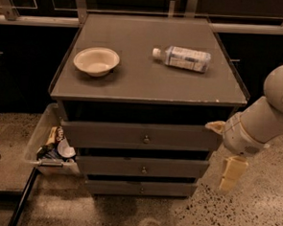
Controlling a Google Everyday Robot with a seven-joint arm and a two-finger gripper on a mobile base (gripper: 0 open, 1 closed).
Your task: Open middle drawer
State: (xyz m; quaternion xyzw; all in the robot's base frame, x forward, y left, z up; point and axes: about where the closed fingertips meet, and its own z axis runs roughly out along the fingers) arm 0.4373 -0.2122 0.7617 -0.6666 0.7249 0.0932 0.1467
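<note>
The middle drawer (143,167) is a grey flat front with a small round knob (143,170), second of three stacked fronts in the cabinet. Its tray does not show. The wider top drawer (142,136) lies above it and the narrower bottom drawer (141,187) below. My gripper (224,149) is at the cabinet's right side, level with the top and middle drawers and away from the knob. It is open and empty, with one cream finger (216,125) by the top drawer's right end and the other finger (231,173) hanging lower.
A cream bowl (96,61) and a lying water bottle (183,57) sit on the cabinet top (143,81). A clear bin (50,143) of snacks stands against the cabinet's left side. Speckled floor (250,212) lies in front and to the right.
</note>
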